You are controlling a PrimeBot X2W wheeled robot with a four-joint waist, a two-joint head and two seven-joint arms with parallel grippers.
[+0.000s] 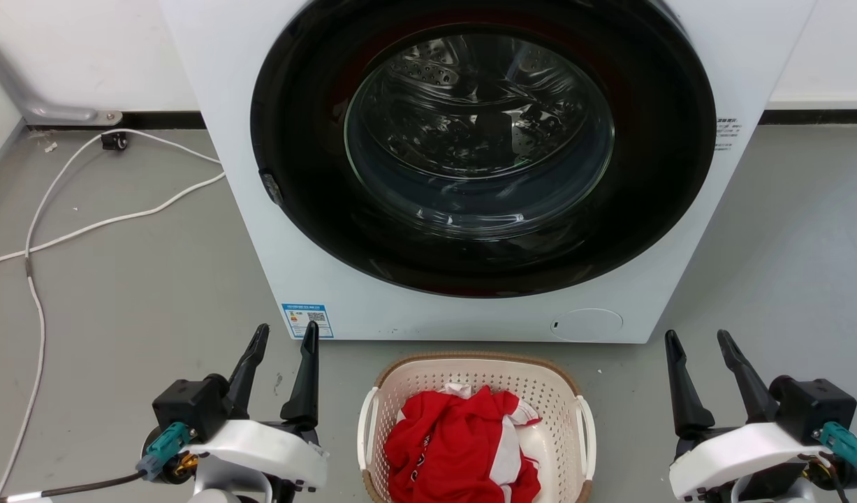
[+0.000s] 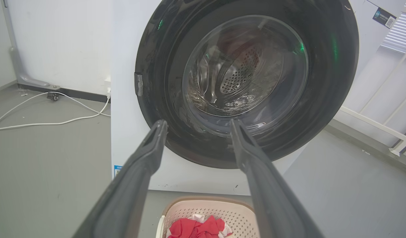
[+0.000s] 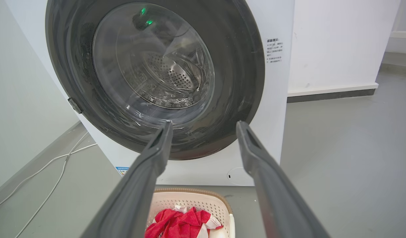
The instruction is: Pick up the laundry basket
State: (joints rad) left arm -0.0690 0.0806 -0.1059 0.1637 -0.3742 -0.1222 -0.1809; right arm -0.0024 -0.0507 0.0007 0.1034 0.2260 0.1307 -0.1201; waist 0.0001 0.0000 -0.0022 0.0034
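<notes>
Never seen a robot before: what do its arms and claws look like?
The left claw and right claw each have two long, dark, tapering fingers on a black block and white wrist shell, with a teal connector. A dark cable leaves the left one.

Bare laundry test room: front-loading washing machine on grey floor, white walls, loose white cable.

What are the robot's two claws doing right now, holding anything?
Left gripper: open, holding nothing, left of the laundry basket.
Right gripper: open, holding nothing, right of the basket.
</notes>
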